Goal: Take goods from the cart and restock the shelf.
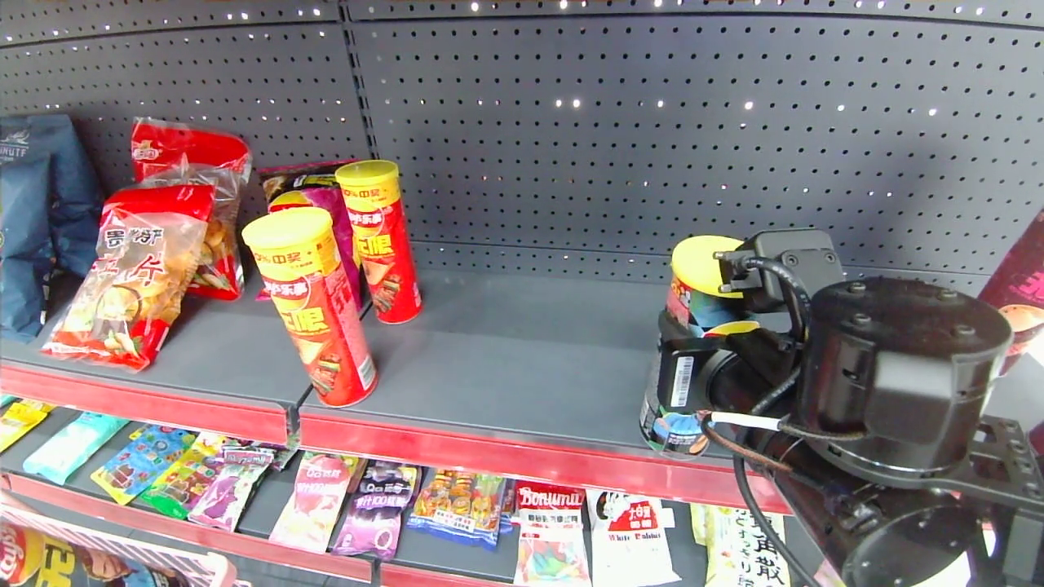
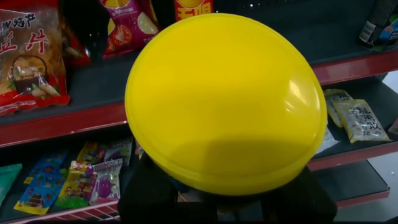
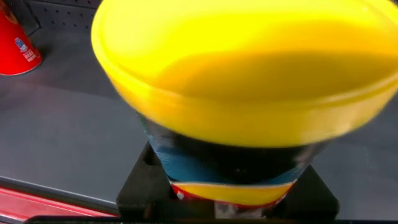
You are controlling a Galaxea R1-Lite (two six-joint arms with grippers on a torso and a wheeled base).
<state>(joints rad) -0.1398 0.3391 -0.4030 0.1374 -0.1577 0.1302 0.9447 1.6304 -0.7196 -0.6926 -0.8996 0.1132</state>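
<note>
Two red cans point(image 1: 310, 318) point(image 1: 382, 240), one dark can point(image 1: 681, 359), plus a fourth can point(image 2: 224, 99), yellow lid. Two red snack bags point(image 1: 134, 273) point(image 1: 204, 196), one purple bag point(image 1: 314, 200), one maroon bag point(image 1: 1019, 277). Blue bags point(image 1: 24, 228): looks like two, hard to split. Lower shelf packets point(image 1: 314, 497): too jumbled for a proper count tbh.

Grey shelf point(image 1: 522, 359), red front lip. Far left: blue bags point(image 1: 33, 220). Left: red snack bags point(image 1: 134, 277), purple bag point(image 1: 314, 191) at back. Upright centre-left: near red can point(image 1: 310, 310), far red can point(image 1: 381, 240). Right, near edge: dark can point(image 1: 681, 359), apparently resting on it.
</note>
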